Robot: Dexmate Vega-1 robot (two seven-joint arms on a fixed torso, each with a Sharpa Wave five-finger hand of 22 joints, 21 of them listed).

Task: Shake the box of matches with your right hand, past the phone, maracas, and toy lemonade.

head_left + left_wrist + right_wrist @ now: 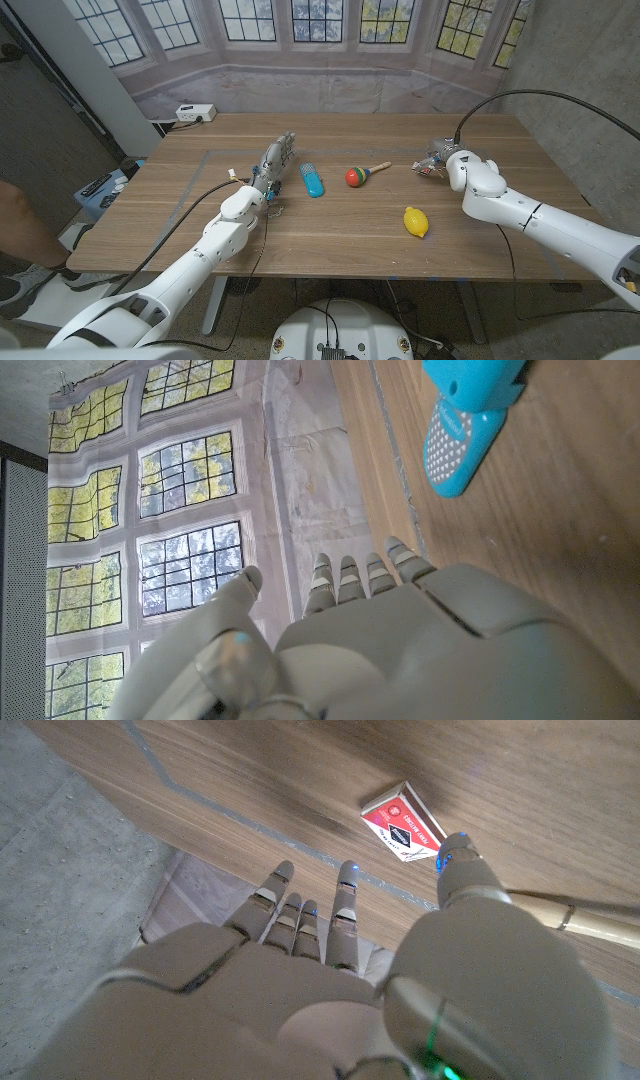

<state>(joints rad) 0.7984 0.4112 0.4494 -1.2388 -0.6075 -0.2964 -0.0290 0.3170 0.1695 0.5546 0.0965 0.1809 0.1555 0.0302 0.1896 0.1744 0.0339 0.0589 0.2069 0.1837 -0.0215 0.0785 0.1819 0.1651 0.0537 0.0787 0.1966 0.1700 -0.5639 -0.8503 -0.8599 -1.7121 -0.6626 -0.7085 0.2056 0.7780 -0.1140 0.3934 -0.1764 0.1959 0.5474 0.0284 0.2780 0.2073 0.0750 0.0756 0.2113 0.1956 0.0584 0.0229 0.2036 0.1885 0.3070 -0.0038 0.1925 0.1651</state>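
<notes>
Here the right robot hand (452,168) hovers over the desk (330,240) with its fingers (345,910) spread and nothing in them. The box of matches (402,821) lies flat on the wood just beyond the fingertips and a little toward the thumb side, apart from them, red label up. In the head view the box (430,168) peeks out at the far-left side of that hand, its long axis running roughly across the line of the reach. So I judge a short advance with the thumb swung round should bracket it. The left robot hand (268,180) sits well apart across the desk, fingers extended and empty, next to the blue phone (313,181); the maraca (358,176) and yellow lemon toy (416,221) lie between the two hands.
</notes>
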